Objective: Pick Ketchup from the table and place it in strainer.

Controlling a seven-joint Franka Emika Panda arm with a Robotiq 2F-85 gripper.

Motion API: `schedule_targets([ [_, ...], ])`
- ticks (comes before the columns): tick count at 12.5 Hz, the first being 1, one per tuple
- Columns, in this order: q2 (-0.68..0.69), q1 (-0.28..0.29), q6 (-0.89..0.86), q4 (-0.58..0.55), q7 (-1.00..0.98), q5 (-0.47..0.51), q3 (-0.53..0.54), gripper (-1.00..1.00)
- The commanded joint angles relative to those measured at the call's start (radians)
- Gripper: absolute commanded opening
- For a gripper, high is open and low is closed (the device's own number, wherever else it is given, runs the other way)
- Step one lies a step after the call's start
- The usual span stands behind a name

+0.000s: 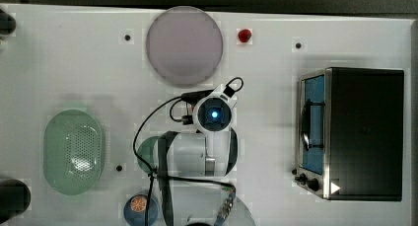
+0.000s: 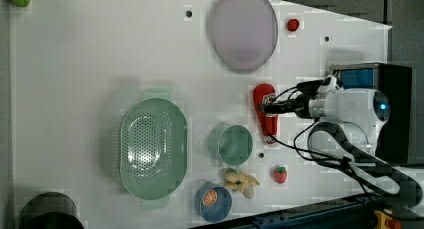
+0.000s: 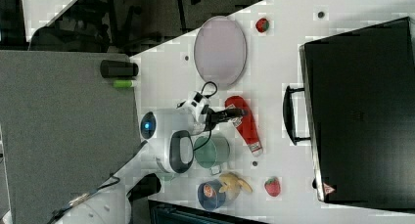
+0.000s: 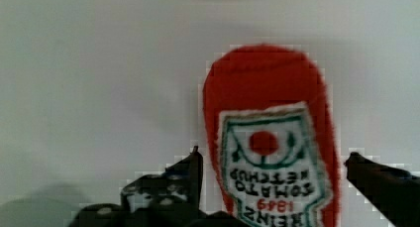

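The Ketchup (image 4: pixel 267 152) is a red bottle with a white label, lying flat on the white table. It also appears in the left view (image 2: pixel 265 116) and the right view (image 3: pixel 246 126). My gripper (image 4: pixel 275 157) is open, with one dark finger (image 4: pixel 190 172) on each side of the bottle's body and a gap to each. From the side, the gripper (image 2: pixel 269 109) (image 3: pixel 237 112) hovers low over the bottle. The strainer (image 1: pixel 74 151) (image 2: pixel 152 148), a mint-green oval basket with a perforated bottom, sits apart at the top view's left.
A grey-lilac plate (image 1: pixel 184 45) lies beyond the bottle, with a strawberry (image 1: pixel 244 35) beside it. A teal bowl (image 2: pixel 231 144) stands between bottle and strainer. A black toaster oven (image 1: pixel 360 132) fills the top view's right. A blue bowl (image 2: pixel 213 201), plush toy (image 2: pixel 240 180) and second strawberry (image 2: pixel 280 174) lie nearby.
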Motion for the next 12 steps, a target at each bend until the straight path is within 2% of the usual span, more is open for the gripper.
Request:
schedule_targets([
  [1,0.012,0.004,0.029,-0.004,-0.034,0.001,-0.014,0.43],
  [2,0.003,0.004,0.032,-0.002,-0.034,0.001,-0.012,0.21],
  [6,-0.128,0.003,-0.037,0.000,-0.020,0.003,-0.012,0.16],
  [9,-0.303,0.007,-0.259,0.024,-0.017,0.003,0.003,0.16],
  [12,-0.436,0.014,-0.561,0.107,0.065,0.005,0.047,0.16],
])
